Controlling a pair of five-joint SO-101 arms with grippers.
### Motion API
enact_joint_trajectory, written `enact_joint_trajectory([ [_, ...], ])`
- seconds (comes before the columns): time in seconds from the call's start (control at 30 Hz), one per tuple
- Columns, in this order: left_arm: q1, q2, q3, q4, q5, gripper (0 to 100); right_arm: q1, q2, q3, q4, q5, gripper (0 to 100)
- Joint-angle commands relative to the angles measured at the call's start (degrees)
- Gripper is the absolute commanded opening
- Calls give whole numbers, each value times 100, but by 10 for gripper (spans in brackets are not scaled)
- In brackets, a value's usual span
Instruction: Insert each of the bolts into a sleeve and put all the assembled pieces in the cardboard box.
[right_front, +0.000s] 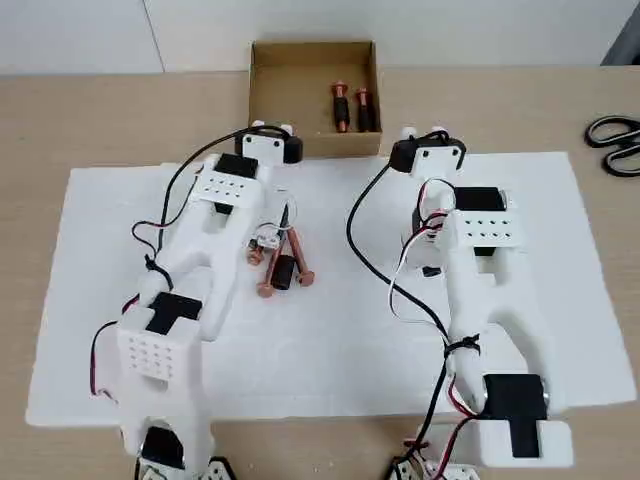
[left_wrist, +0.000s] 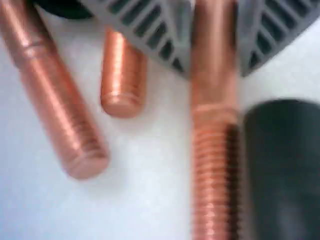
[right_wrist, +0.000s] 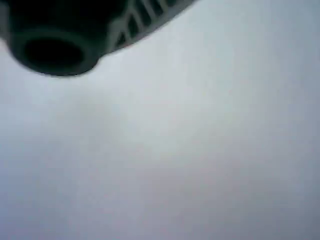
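Left gripper (left_wrist: 215, 65): low over the white paper (right_front: 330, 350), jaws drawn in against a copper bolt (left_wrist: 215, 150) – one grey finger (left_wrist: 150, 30) on each side of the smooth shank, no real gap visible. The threaded end sticks out past the fingertips. The bolt looks to be lying flat on the paper.

Just beside the gripped bolt, along its threaded part, lies a loose sleeve (left_wrist: 282, 165), black; whether the two touch I cannot tell. On the gripper's other side lie a short bolt (left_wrist: 122, 75), its end just past one fingertip, and next to it a long bolt (left_wrist: 55, 100), farther out. Both are clear of the fingers.

Right gripper (right_front: 430, 258): pointing down at the paper, well apart from the left gripper and the bolt pile. It has hold of a second black piece, the held sleeve (right_wrist: 52, 47), open end in view against a ribbed finger (right_wrist: 145, 20) – how far the jaws stand apart is hidden.

Cardboard box (right_front: 265, 100): ahead of both grippers, past the paper's far edge, nearer the left one. Inside lie two assembled pieces (right_front: 341, 106) and (right_front: 365, 108), side by side.

Scissors (right_front: 615, 140) lie on the table (right_front: 100, 110), well off to the right gripper's outer side.
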Motion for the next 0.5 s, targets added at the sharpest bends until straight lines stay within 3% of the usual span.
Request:
enact_joint_trajectory([
  [0.0, 141, 132, -145, 105, -26, 8, 4, -251, -18, -66, -53, 4],
  [0.13, 167, 132, -620, 607, -35, 8, 4, -251, -18, -66, -53, 4],
  [0.37, 202, 132, -2009, 1925, -598, 7, 4, -251, -18, -75, -53, 4],
  [0.47, 220, 132, -2448, 2119, -888, 7, 4, -251, -18, -75, -53, 4],
])
